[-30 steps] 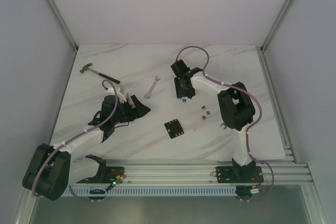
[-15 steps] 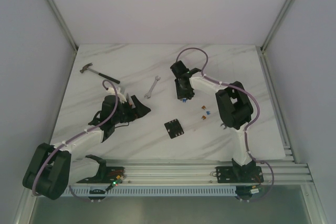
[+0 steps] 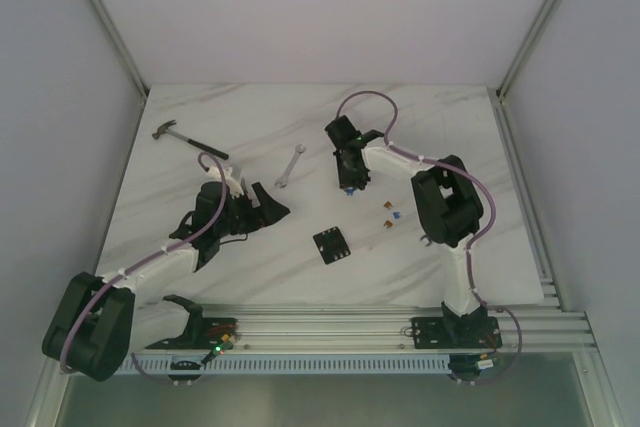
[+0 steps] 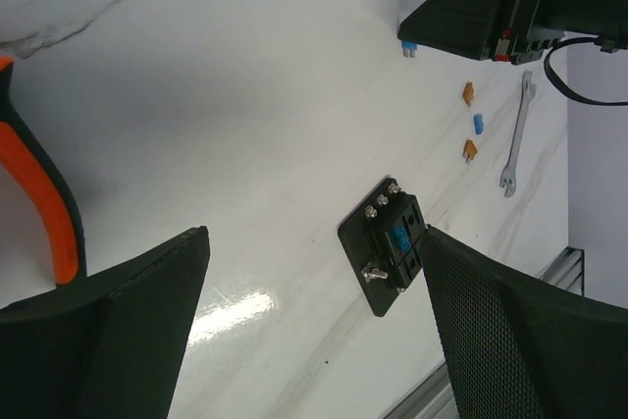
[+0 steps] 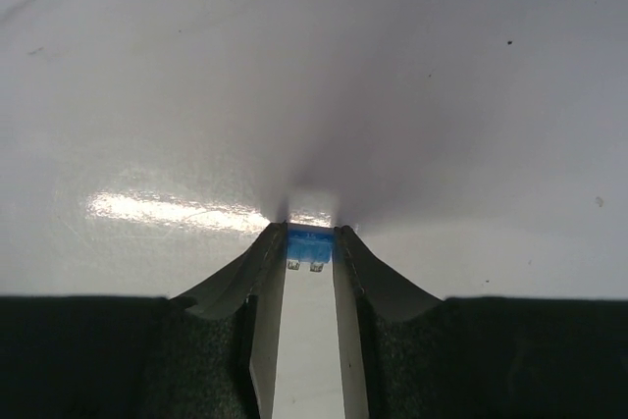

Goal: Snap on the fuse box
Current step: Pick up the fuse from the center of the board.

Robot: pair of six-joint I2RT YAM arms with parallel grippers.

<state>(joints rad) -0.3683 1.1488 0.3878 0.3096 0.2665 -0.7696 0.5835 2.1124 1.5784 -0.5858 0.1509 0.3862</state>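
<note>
The fuse box (image 3: 332,244) is a small black block lying flat on the marble table between the arms. In the left wrist view the fuse box (image 4: 388,252) shows one blue fuse seated and screws on its plate. My left gripper (image 3: 272,202) hovers left of it, open wide (image 4: 314,233), nothing between the fingers. My right gripper (image 3: 347,187) points down at the table beyond the box. Its fingertips (image 5: 310,233) press both sides of a small blue fuse (image 5: 310,244) resting on the surface.
A hammer (image 3: 185,137) lies at the back left, a wrench (image 3: 289,167) near the middle. Loose amber and blue fuses (image 3: 390,213) sit right of the box. An orange-handled pliers grip (image 4: 44,193) shows under my left wrist. A rail runs along the near edge.
The right gripper's jaws have narrowed onto the blue fuse, and the arm has shifted slightly. The left gripper has barely moved and stays open.
</note>
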